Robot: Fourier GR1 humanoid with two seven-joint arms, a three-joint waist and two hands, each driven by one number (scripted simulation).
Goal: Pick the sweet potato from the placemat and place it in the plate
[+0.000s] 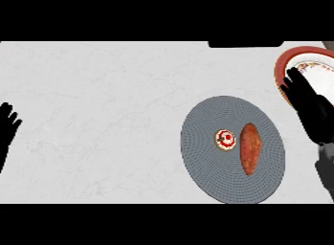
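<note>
Two hands in view, neither holding anything. The pale marbled counter (92, 95) fills the frame. The round grey placemat (205, 162) is the landmark here. The plate (329, 76), white with a red rim, sits beyond the placemat's upper right edge, apart from it and partly cut off by the frame. The right hand (314, 112) is off the placemat's right side, fingers straight and spread, nothing in it, and it overlaps the plate's near edge. The left hand (0, 141) is well off the placemat's left side, open, fingers up, resting. The sweet potato (250, 149) lies on the right half of the placemat, long axis running toward and away from the robot, untouched. A small round red-and-white item (226, 139) sits on the placemat just left of the potato, close, maybe touching, can't tell. Step in hand, as judged: the reach, with pickup not yet begun. To do it well, bring the right hand in over the placemat's right edge, close across the potato's narrow width near its middle, and keep the fingers off the round item. Lift clear of the placemat before swinging toward the plate.
</note>
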